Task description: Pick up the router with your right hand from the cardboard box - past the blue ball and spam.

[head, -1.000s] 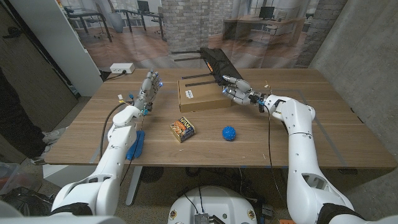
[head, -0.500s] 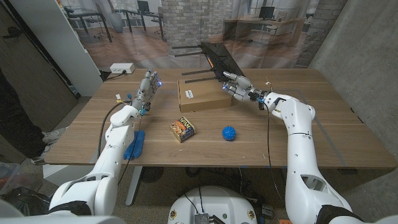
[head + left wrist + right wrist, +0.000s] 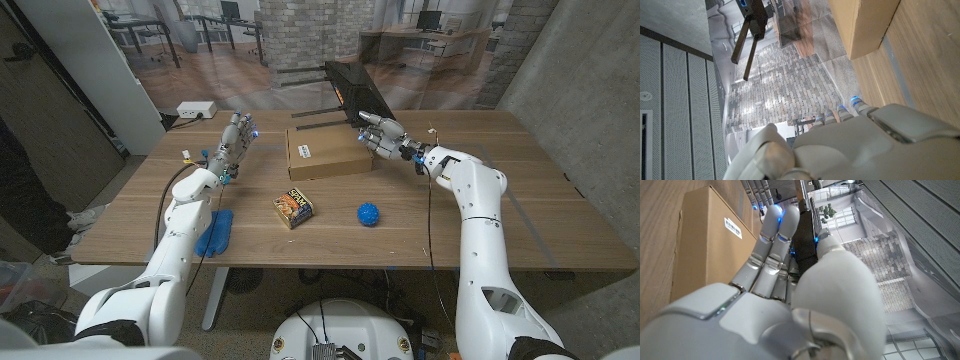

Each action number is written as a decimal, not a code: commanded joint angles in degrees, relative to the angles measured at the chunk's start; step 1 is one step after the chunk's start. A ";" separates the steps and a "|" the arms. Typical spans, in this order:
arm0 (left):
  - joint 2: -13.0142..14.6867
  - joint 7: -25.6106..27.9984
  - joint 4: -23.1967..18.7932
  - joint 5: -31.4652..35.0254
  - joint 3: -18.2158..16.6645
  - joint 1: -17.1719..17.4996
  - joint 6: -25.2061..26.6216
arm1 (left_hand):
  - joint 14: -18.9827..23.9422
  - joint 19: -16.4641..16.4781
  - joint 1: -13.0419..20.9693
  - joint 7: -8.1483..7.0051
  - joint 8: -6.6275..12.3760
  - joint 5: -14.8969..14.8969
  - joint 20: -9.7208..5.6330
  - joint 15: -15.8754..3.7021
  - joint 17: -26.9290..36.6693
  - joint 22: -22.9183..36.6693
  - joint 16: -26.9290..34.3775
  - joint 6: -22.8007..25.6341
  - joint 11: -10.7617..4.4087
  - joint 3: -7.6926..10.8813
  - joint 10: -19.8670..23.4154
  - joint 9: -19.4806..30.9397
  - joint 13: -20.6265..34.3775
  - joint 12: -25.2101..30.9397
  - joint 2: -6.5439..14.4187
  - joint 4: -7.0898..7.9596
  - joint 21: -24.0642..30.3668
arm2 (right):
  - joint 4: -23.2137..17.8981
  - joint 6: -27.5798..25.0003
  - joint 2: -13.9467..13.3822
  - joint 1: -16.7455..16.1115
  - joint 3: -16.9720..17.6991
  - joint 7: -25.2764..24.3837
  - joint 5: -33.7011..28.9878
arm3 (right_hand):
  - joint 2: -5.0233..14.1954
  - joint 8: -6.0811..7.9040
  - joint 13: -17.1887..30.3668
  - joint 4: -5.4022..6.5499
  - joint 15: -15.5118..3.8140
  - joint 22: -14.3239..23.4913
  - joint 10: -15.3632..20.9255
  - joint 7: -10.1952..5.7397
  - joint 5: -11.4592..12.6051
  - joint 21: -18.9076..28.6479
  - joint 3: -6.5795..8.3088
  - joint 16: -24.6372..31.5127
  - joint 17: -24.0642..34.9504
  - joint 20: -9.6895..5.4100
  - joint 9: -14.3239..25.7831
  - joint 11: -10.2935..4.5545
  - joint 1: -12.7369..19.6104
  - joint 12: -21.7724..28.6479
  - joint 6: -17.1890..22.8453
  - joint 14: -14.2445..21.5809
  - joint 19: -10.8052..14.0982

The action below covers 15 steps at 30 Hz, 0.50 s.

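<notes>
Lift stage, judged under way. Spam tin (image 3: 295,207) and blue ball (image 3: 369,213) sit toward the worktop's (image 3: 520,200) near edge; cardboard box (image 3: 325,152) lies mid-worktop beyond. At the box's far right corner, the right robot hand (image 3: 380,136) is clasped around the black router (image 3: 353,92), raised and tilted above the box. Next: a clean carry clear. Left robot hand (image 3: 233,146) is held unclenched, empty.

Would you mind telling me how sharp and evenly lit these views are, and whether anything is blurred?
Head view: even soft light, sharp throughout; the blue ball casts only a faint shadow. Right wrist view: the right hand looms close and soft, the cardboard box crisper. Left wrist view: the left hand is blurred.
</notes>
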 commanded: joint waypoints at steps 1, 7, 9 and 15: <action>1.09 -2.81 2.48 -0.26 -0.64 -1.38 -0.20 | -17.56 -12.34 0.38 -0.05 0.22 0.29 0.20 0.24 0.10 0.35 0.31 -12.56 0.23 -0.60 -12.38 0.09 0.16 0.30 0.35 0.15 -0.22 | -1.52 2.09 1.28 -0.83 -0.57 -1.87 -0.59 | 10.39 0.18 13.03 -1.51 -3.80 0.04 6.70 -4.42 0.42 0.69 1.34 -0.18 0.37 -2.95 1.56 -5.31 10.96 0.09 6.28 3.23 -0.26; 1.46 -4.62 4.45 0.11 -0.86 -2.35 -0.39 | -17.53 -12.30 0.41 -0.02 0.23 0.32 0.20 0.19 0.10 0.35 0.33 -12.54 0.25 -0.71 -12.40 0.09 0.16 0.29 0.37 0.15 -0.30 | -1.95 3.83 2.07 -1.30 -0.72 -3.00 -1.11 | 10.39 0.07 13.05 -1.47 -3.79 -0.11 6.82 -4.31 0.41 1.35 1.27 -0.41 0.43 -2.92 1.60 -5.31 10.97 0.04 6.42 3.32 -0.45; 1.51 -5.07 4.84 0.30 -0.93 -2.54 -0.48 | -17.58 -12.34 0.42 -0.04 0.21 0.32 0.20 0.22 0.10 0.35 0.30 -12.59 0.24 -0.74 -12.44 0.09 0.16 0.28 0.38 0.15 -0.34 | -2.50 4.20 2.27 -1.62 -0.61 -3.32 -1.16 | 10.36 0.02 13.09 -1.48 -3.79 -0.18 6.81 -4.34 0.42 1.58 1.25 -0.44 0.53 -2.92 1.60 -5.29 11.00 0.02 6.48 3.41 -0.63; 1.28 -5.69 3.96 0.56 -1.16 -2.01 0.12 | -17.56 -12.33 0.43 0.00 0.23 0.35 0.22 0.21 0.10 0.36 0.31 -12.55 0.21 -0.84 -12.46 0.09 0.16 0.27 0.40 0.16 -0.42 | -4.05 4.43 2.41 -2.58 -0.29 -4.04 -1.28 | 10.34 -0.10 13.12 -1.44 -3.76 -0.35 6.89 -4.39 0.43 2.20 1.20 -0.65 0.65 -2.92 1.60 -5.29 10.99 -0.04 6.58 3.43 -0.77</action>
